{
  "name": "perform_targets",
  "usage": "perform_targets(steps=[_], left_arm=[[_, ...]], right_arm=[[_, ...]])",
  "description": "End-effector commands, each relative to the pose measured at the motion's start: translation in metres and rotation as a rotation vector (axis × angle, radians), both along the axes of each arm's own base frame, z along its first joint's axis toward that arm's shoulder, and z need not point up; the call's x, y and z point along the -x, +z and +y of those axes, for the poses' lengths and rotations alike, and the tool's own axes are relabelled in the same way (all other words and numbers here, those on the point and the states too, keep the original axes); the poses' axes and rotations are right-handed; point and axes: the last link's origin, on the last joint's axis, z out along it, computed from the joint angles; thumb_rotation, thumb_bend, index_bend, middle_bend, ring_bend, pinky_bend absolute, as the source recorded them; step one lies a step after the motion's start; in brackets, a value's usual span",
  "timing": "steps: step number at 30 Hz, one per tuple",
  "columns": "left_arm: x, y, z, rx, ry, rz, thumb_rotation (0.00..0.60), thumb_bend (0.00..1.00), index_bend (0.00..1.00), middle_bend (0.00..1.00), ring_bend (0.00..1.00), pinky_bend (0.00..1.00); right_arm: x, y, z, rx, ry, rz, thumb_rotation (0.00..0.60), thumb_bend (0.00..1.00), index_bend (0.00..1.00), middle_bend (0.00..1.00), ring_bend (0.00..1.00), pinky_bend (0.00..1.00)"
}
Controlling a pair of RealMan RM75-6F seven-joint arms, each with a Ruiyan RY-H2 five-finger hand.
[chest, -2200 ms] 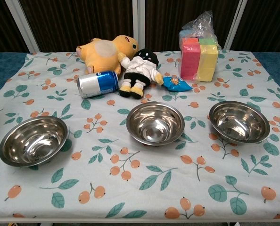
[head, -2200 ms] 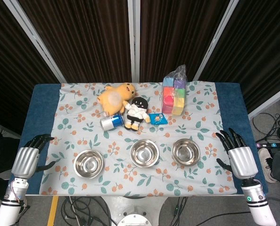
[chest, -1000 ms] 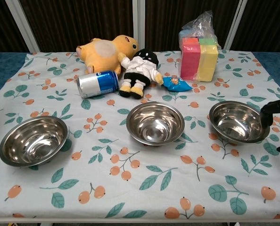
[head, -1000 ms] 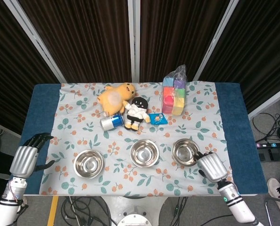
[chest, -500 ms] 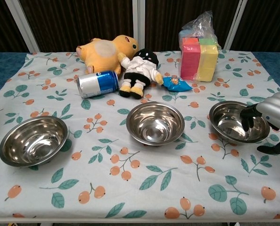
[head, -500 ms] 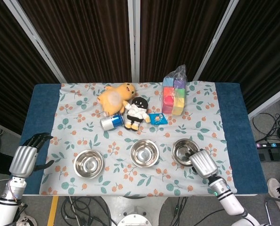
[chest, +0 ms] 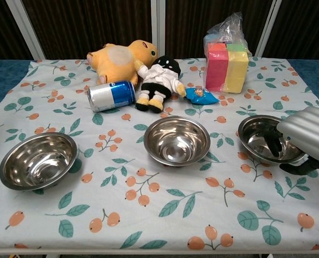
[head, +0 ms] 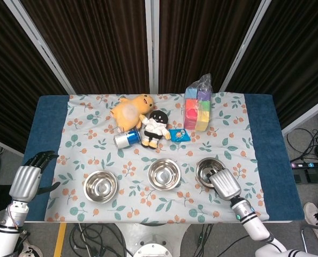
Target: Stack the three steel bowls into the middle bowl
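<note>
Right robot hand [chest: 304, 137]: we see its ribbed silver back over the right steel bowl [chest: 259, 138], dark fingers [chest: 272, 145] inside, thumb outside the rim; it is closing around the wall.
Left robot hand [head: 26, 179]: fingers apart, holding nothing, at the worktop [head: 46, 118] edge.
Middle bowl [chest: 176, 141]: round, polished, on the floral cloth [chest: 149, 215].
Left bowl [chest: 37, 160]: shiny, well apart.

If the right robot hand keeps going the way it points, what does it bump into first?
Probably the right steel bowl. The right robot hand already has its dark fingers dipping over that bowl's rim, though whether they touch the steel is unclear.
</note>
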Motion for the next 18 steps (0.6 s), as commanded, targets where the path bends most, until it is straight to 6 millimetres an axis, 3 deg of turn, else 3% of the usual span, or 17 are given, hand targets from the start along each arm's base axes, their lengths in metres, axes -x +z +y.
perform_targets(steps=[1,11,18], left_arm=[[-0.0004,0.0002,0.0003,0.000,-0.001,-0.002,0.600,0.11,0.29,0.30,0.21,0.34],[-0.0021,0.0009,0.0009,0.000,-0.005,-0.002,0.600,0.11,0.29,0.30,0.21,0.34],[-0.0023,0.0011,0.0011,-0.001,-0.005,-0.003,0.600,0.11,0.29,0.30,0.21,0.34]], right_arm=[[0.0000,-0.0016,0.0007,-0.004,-0.002,0.001,0.600,0.22,0.59,0.52,0.65,0.66],[0.0006,-0.0043,0.0022,0.000,-0.008,-0.004,0.600,0.31,0.68,0.58,0.68,0.67],[-0.0019,-0.0017,0.0004,0.011,-0.002,-0.017,0.600,0.33,0.70,0.59,0.68,0.67]])
